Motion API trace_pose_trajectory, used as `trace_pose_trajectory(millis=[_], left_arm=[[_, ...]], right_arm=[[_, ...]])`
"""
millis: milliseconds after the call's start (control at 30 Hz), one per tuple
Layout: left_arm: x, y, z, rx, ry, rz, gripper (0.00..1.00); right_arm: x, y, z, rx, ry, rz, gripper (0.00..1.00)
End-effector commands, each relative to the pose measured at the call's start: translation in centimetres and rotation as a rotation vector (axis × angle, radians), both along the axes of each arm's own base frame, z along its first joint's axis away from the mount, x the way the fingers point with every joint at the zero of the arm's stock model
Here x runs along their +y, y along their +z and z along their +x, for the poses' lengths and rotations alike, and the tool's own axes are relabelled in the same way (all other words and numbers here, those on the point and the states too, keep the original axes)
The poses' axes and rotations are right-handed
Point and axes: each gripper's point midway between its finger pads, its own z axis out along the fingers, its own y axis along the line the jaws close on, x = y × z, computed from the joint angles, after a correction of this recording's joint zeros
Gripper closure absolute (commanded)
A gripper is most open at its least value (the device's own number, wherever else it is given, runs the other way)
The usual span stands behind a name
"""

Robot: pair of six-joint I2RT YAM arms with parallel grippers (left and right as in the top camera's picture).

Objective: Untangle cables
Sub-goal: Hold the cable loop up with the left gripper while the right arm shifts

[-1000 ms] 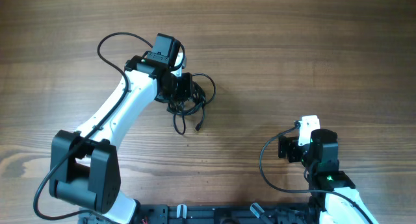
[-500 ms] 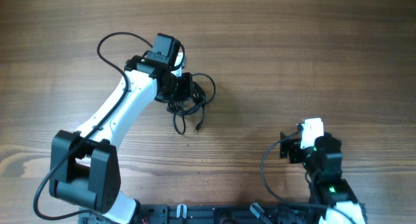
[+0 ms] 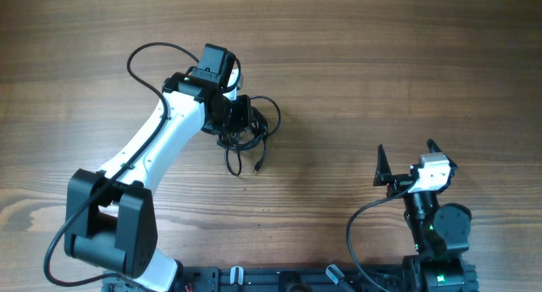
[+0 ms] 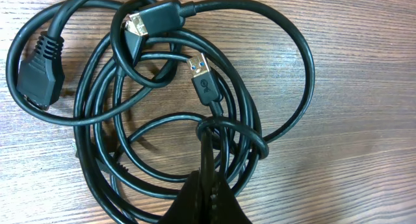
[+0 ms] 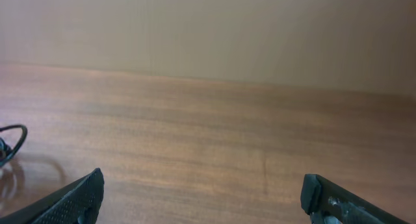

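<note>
One cable bundle, two arms

No words, brand names or numbers can be read in any view. The lone marking is a small pale emblem on a blue-tipped plug among the cables on the desk, too small to identify.

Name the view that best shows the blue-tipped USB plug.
Left wrist view: the black USB plug with the blue tip lies close up and uncovered amid the tangle of thin black cables. Overhead shows the tangle small, the plug indistinguishable. Right wrist shows only a black loop at its left edge.
</note>
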Motion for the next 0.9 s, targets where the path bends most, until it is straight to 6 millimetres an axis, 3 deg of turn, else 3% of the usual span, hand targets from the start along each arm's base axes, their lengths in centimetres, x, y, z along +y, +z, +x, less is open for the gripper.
trace_pose_trajectory(millis=[0,100,867], left_arm=[[0.35,-0.04,0.50,-0.014,-0.006,0.017,0.96],[0.35,-0.04,0.50,-0.014,-0.006,0.017,0.96],[0.32,-0.02,0.58,-0.018,-0.009,0.017,0.96]], right_arm=[[-0.12,1.34,-0.24,-0.059,-0.008,-0.005,0.00],[-0.14,2.25,-0.48,-0.099,-0.008,-0.002,0.00],[-0.13,2.09,-0.43,-0.091,-0.008,0.002,0.00]])
